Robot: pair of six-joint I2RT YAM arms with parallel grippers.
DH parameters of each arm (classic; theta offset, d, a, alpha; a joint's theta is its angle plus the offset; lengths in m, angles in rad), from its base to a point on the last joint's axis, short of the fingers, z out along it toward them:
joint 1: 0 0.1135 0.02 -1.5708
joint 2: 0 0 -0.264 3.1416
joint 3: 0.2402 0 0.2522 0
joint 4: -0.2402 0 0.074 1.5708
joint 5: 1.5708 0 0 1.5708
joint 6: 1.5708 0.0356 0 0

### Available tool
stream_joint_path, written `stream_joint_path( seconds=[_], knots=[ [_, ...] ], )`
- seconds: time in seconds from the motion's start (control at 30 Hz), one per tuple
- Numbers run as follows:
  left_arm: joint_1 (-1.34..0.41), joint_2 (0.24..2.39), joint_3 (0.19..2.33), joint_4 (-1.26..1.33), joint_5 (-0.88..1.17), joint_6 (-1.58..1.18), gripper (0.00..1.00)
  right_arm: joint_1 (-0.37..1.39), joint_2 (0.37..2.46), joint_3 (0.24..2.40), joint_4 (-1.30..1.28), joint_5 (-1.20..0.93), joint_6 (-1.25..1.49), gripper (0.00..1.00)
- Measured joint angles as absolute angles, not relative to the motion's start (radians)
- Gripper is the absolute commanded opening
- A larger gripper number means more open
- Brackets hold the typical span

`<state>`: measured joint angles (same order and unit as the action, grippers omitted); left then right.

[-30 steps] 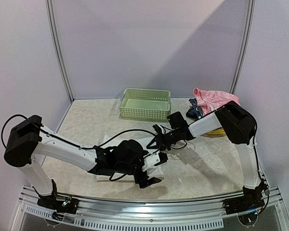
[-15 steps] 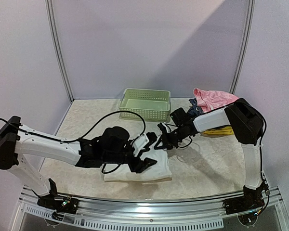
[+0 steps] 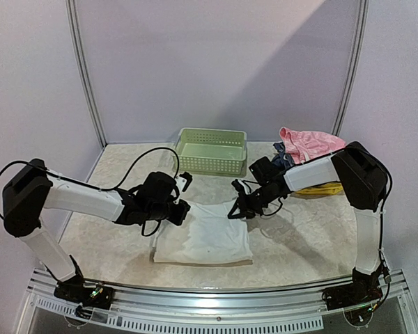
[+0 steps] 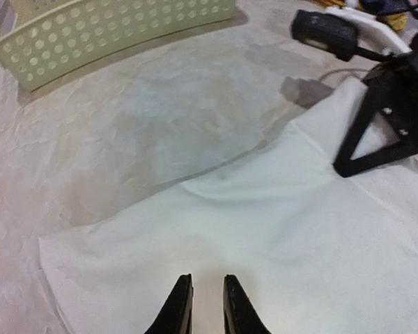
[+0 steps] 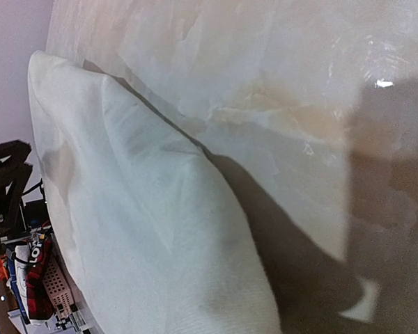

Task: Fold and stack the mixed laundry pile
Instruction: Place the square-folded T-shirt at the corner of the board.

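Top external view: the big pale stone-look table (image 3: 299,236) holds everything. The biggest cloth on it is the white piece (image 3: 205,240). It lies flat near the front of the table, between the two arms, in a neat shape with almost straight sides and only small wrinkles. At the back stands a pale green basket (image 3: 210,149) full of little holes. To its right, in the back corner, the thin pink piece (image 3: 306,142) sits in a crumpled heap, well apart from the white one. The right end effector (image 3: 234,210) is pressed together and pinches the far right corner of the white piece, lifting it a little. The left end effector (image 4: 207,282) is at the far left corner, its fingers almost together just over the cloth. They do not pinch it.
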<state>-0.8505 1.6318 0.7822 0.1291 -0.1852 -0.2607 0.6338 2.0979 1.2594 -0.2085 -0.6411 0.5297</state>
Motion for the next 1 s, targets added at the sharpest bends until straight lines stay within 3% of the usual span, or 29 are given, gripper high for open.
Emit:
stream_joint_path(
  seconds=[0.27, 0.63, 0.87, 1.0],
  knots=[
    [-0.788, 1.749, 0.782, 0.154, -0.208, -0.294, 0.06, 0.634, 2.095, 1.257, -0.213, -0.638, 0.514, 0.0],
    [-0.725, 1.773, 0.702, 0.295, -0.268, -0.359, 0.13, 0.634, 2.09, 1.272, -0.249, -0.621, 0.505, 0.0],
    [-0.697, 1.767, 0.661, 0.355, -0.303, -0.393, 0.38, 0.635, 2.09, 1.304, -0.301, -0.59, 0.488, 0.0],
    [-0.686, 1.71, 0.611, 0.338, -0.335, -0.402, 0.41, 0.633, 2.083, 1.315, -0.343, -0.567, 0.481, 0.0]
  ],
)
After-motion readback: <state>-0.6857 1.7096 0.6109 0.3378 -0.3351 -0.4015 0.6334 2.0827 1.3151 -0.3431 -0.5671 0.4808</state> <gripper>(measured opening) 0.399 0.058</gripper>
